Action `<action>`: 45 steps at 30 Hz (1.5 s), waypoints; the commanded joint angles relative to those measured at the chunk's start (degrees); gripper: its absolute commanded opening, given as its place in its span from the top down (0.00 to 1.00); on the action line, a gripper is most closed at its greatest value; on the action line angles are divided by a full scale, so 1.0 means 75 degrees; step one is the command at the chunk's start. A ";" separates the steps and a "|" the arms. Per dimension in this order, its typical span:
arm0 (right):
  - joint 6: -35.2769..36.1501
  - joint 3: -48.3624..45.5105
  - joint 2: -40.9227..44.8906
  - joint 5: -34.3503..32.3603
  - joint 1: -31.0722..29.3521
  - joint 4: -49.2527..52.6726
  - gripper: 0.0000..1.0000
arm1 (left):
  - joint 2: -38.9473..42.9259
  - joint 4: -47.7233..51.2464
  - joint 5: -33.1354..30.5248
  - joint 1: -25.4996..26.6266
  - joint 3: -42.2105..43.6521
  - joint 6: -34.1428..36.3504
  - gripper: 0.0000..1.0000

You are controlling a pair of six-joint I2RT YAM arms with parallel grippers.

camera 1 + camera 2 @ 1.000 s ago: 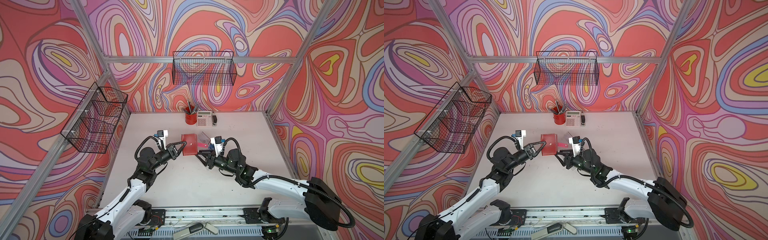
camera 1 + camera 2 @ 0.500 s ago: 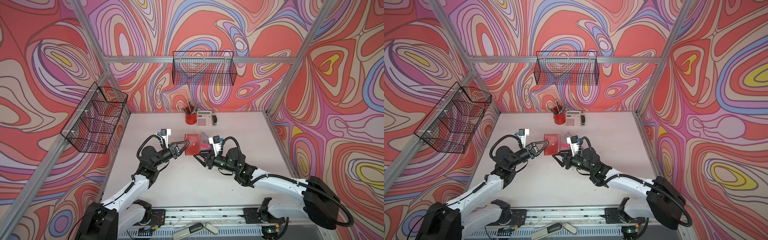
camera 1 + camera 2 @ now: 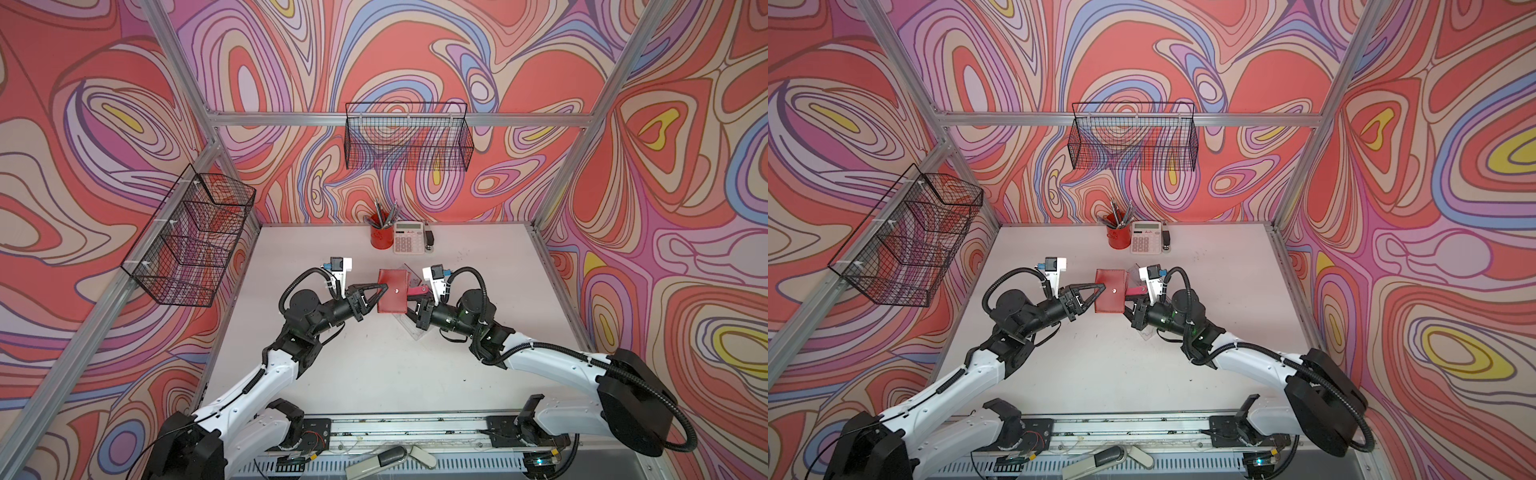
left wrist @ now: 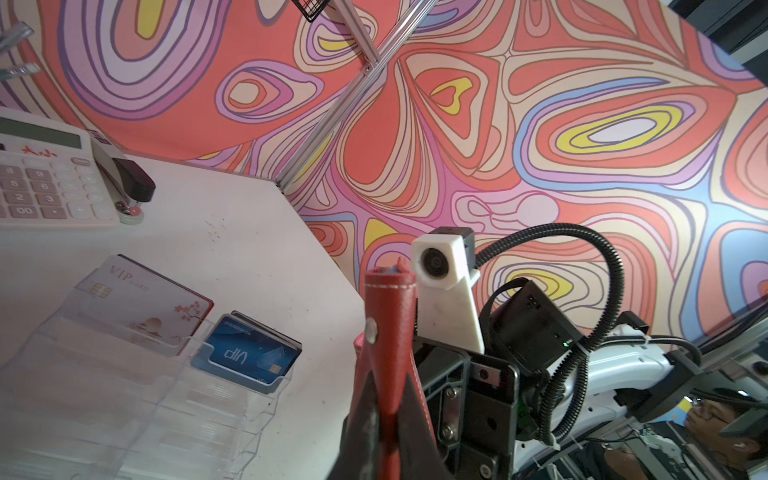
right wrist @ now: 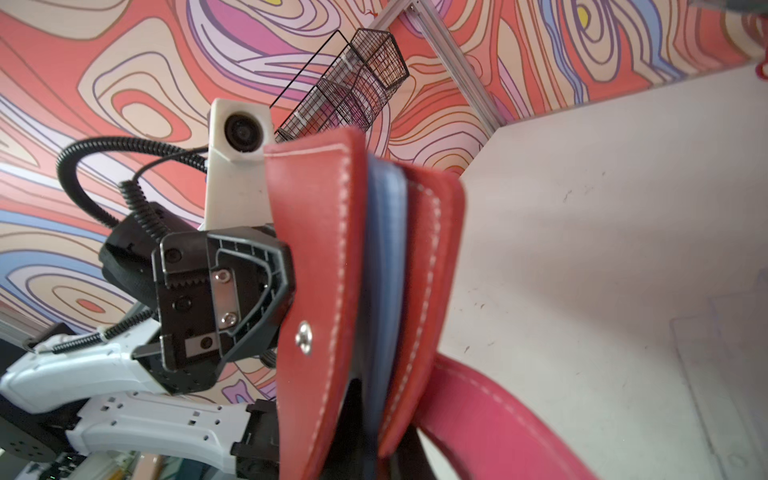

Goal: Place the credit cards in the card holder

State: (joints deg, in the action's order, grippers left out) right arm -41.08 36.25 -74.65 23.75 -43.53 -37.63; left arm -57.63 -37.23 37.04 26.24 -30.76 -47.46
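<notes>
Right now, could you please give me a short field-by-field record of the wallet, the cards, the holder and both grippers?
red wallet: between the two grippers, strap unfastened
left gripper: astride the wallet's edge; clamped or not, cannot tell
right gripper: shut on the wallet's opposite side
card holder: clear, on the table
white VIP card: in one holder slot
blue VIP cards: stacked in the neighbouring slot
back of table: pen cup, calculator, stapler
</notes>
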 commanded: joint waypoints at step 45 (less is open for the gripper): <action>0.1693 0.1518 -0.0253 -0.4078 -0.1264 0.3481 1.00 | -0.1190 0.7270 -0.9307 0.3615 -0.3596 0.4114 0.75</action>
State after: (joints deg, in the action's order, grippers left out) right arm -28.36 48.42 -78.50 -5.34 -52.71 -9.52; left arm -66.50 16.27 -30.39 53.32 -57.52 -17.15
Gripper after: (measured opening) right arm 0.060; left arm 0.299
